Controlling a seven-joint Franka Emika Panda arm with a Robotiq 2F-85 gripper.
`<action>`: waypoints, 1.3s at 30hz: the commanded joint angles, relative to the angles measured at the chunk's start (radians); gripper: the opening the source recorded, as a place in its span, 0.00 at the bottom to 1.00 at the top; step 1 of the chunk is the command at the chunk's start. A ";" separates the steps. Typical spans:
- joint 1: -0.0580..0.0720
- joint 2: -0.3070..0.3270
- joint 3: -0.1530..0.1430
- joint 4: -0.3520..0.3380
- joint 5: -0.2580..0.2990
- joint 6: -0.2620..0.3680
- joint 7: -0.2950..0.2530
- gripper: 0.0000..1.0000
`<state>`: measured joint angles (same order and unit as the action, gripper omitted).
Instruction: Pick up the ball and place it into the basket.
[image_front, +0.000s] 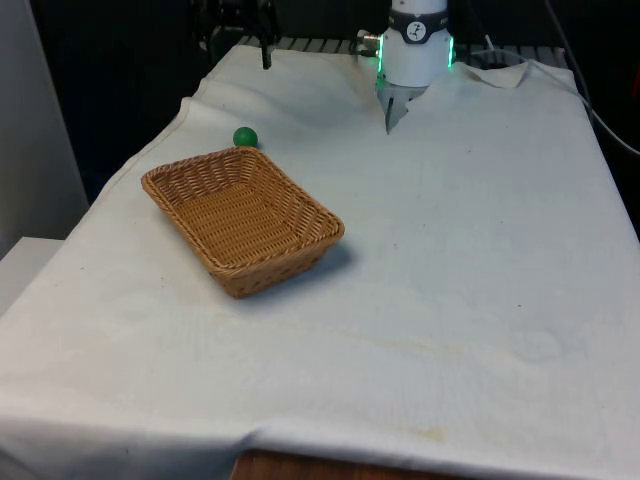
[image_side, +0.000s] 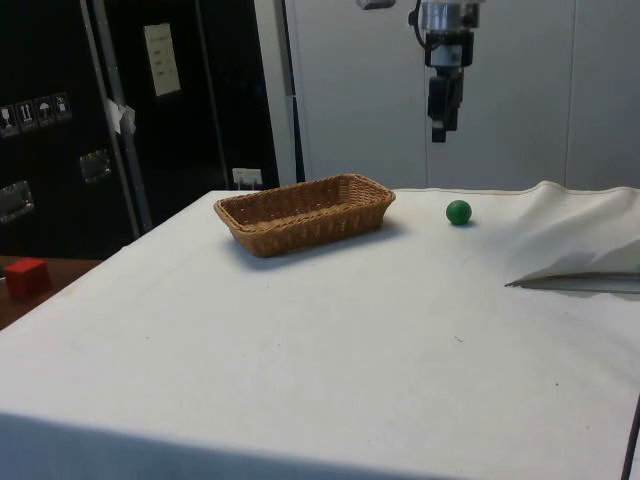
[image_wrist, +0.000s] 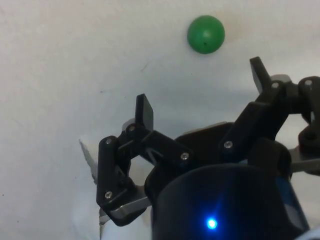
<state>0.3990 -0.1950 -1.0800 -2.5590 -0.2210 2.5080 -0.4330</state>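
A table under a white cloth (image_front: 470, 260) holds a brown wicker basket (image_front: 243, 217), which has nothing in it. The black gripper (image_wrist: 202, 95) hangs high above the cloth with its fingers spread wide and nothing between them. A small green ball (image_front: 245, 137) rests on the cloth below the gripper and off to one side, just beyond the basket's far corner, between gripper and basket. By the look of it, the task has barely begun: reaching, grasping, carrying and dropping all remain.

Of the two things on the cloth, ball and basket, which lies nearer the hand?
The green ball, beyond the basket's far corner, lies nearer the open hand raised above the table.
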 joint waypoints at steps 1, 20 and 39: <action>0.000 0.005 -0.003 -0.005 0.000 0.008 -0.002 1.00; 0.011 0.106 -0.044 -0.054 0.196 0.102 -0.179 1.00; 0.016 0.173 -0.038 -0.084 0.345 0.145 -0.293 1.00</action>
<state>0.4100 -0.0250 -1.1190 -2.6140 0.0950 2.6150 -0.7050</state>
